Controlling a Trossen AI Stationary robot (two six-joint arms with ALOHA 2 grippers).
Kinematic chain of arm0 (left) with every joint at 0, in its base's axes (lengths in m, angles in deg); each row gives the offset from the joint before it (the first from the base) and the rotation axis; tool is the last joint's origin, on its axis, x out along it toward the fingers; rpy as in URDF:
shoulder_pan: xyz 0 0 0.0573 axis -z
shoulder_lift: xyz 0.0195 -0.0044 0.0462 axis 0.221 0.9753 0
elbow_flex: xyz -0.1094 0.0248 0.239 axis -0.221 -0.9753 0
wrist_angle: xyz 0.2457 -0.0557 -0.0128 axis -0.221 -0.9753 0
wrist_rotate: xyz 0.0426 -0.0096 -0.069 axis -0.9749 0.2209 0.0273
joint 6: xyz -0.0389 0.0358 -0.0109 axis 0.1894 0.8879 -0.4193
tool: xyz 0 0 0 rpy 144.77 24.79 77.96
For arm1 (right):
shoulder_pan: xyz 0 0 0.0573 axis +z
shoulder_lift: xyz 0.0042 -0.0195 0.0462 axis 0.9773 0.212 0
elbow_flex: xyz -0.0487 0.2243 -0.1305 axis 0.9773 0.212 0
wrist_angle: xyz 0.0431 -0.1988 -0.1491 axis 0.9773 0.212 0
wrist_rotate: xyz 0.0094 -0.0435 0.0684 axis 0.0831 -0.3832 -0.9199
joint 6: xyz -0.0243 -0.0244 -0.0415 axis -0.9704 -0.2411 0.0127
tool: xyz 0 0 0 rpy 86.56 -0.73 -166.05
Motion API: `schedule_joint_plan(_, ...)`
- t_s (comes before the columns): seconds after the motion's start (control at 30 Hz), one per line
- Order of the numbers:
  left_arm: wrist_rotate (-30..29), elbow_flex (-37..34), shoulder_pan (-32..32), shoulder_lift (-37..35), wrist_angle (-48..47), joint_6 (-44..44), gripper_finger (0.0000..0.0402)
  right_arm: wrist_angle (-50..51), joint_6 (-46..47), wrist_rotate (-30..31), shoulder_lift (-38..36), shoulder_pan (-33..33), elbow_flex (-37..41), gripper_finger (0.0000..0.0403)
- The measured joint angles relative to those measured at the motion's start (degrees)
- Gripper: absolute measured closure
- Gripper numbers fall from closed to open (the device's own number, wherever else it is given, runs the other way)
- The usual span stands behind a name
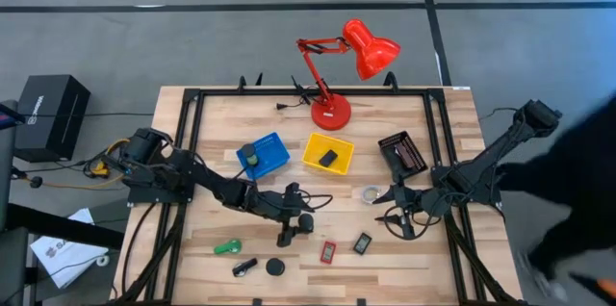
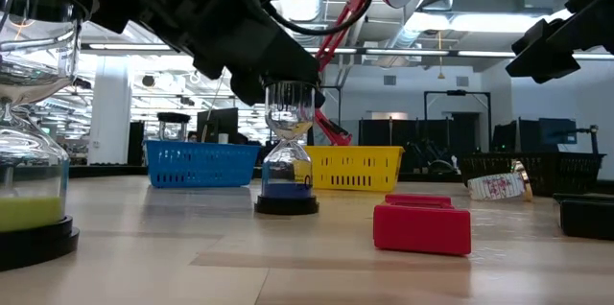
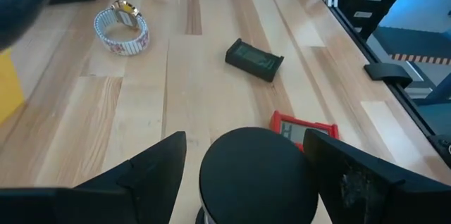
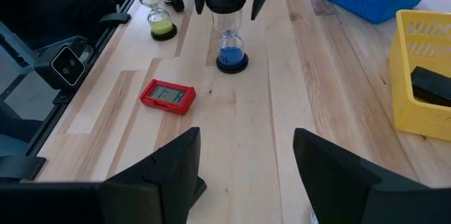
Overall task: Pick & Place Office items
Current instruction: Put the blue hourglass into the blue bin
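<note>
No text can be read with any certainty. The black box (image 1: pixel 45 114) on the floor left of the table carries a pale mark on its side, too small to make out. The wristwatch band (image 2: pixel 497 187) shows reddish print that stays illegible. The red rectangle (image 4: pixel 167 96) has a grey display with faint marks that cannot be made out as digits.

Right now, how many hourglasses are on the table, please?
2: a blue-sand hourglass between the left gripper's open fingers, and a green-sand hourglass near the table edge.
</note>
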Motion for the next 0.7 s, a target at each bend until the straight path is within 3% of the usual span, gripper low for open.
schedule_joint_plan(0.3,0.22,0.0,0.0,0.22,-1.32,3.08,0.0145,0.0,-0.01,0.0,0.0,0.01,0.0,0.0184)
schedule_joint_plan(0.57,0.29,0.0,0.0,0.22,-1.36,3.06,0.019,0.01,0.0,0.0,0.0,0.0,0.0,0.0184)
schedule_joint_plan(0.7,0.28,0.0,0.0,0.22,-1.38,3.06,0.0191,-0.01,0.0,0.0,0.0,0.01,0.0,0.0184)
